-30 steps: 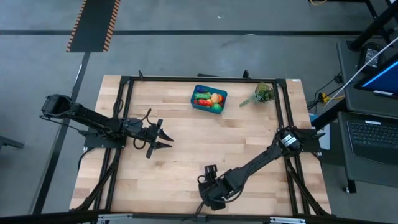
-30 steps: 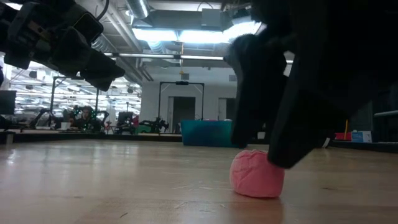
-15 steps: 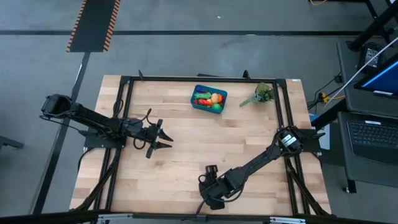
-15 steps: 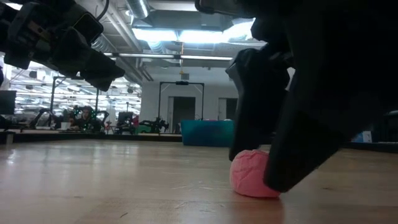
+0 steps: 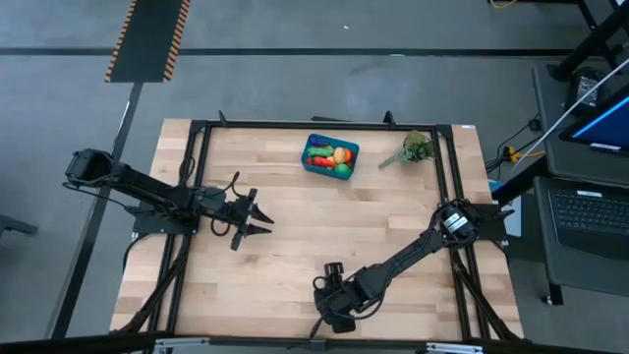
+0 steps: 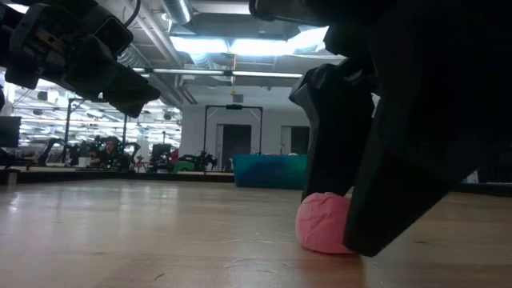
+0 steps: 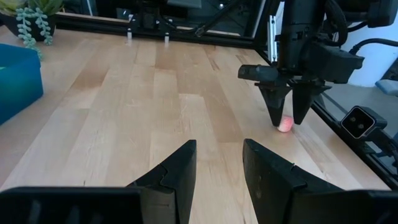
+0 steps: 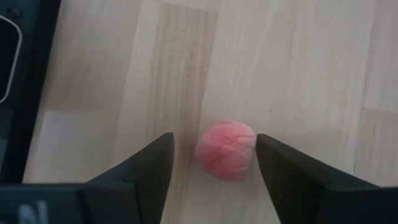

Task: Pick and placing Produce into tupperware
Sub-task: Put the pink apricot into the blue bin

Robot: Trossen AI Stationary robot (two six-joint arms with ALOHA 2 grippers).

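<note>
A small pink toy piece (image 8: 226, 149) rests on the wood near the table's front edge; it also shows in the low view (image 6: 320, 228) and the left wrist view (image 7: 285, 124). My right gripper (image 8: 214, 155) is open and points down, with one finger on each side of the piece. My left gripper (image 5: 263, 218) is open and empty above the table's left middle. The teal tub (image 5: 308, 157) stands at the far middle with several toy pieces (image 5: 334, 157) inside. My right gripper stands over the pink piece from above, pointing down. One finger (image 8: 286, 168) lies right beside the piece's side (image 8: 252, 146), and the other finger stands apart from it. Whether the near finger touches the piece, I cannot tell. The piece rests on the table.
A leafy green plant sprig (image 5: 415, 149) lies right of the tub. A black metal frame (image 5: 197, 177) runs round the tabletop. Bare wood lies between my two grippers and the tub. The room beyond the table shows in the low view.
My right gripper has come down around the pink piece, its fingertips now close to the table. The piece has stayed where it was.
</note>
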